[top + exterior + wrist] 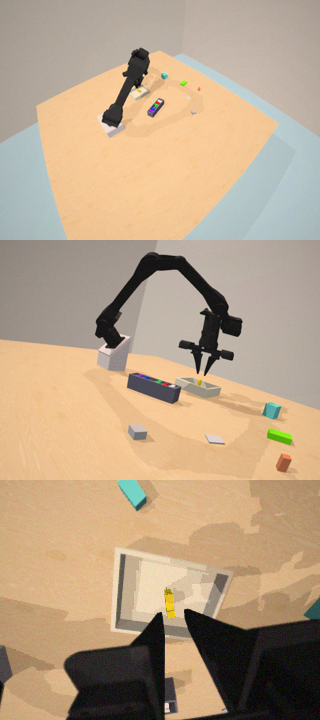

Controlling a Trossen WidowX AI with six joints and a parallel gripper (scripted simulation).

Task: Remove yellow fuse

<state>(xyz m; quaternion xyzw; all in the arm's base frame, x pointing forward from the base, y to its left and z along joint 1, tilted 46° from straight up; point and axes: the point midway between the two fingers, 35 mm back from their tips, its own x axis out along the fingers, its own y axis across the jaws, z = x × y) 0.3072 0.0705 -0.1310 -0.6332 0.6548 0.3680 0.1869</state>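
We are at the release step, and in our judgement it is almost finished. Our gripper (201, 374) hangs above the tray (209, 392) with its two fingertips (197, 371) parted by a small gap, and nothing sits between them. The yellow fuse (199, 382) is just below the tips, inside the tray, and apart from the fingers. In the exterior view it seems to stand upright on the tray floor, but we cannot tell if it has fully settled or is in the last part of its drop.

In the wrist view the yellow fuse (170, 603) shows directly ahead of the gap between our fingers, over the pale floor of the tray (121, 595), away from its walls. So the task's thing is where it must be.

The fuse block (152, 389) lies to the side of our gripper, toward the arm's base, near the tray but not touching it. The other fuses (162, 382) sit in their slots there. Nothing of our arm is close to them now.

The next move, as we judge it, calls for little. We should open the fingers a bit wider so no pad can catch the fuse, then lift straight up from the tray. The retreat path should stay on the tray's side and not swing low over the block, because the arm reaches over that area.
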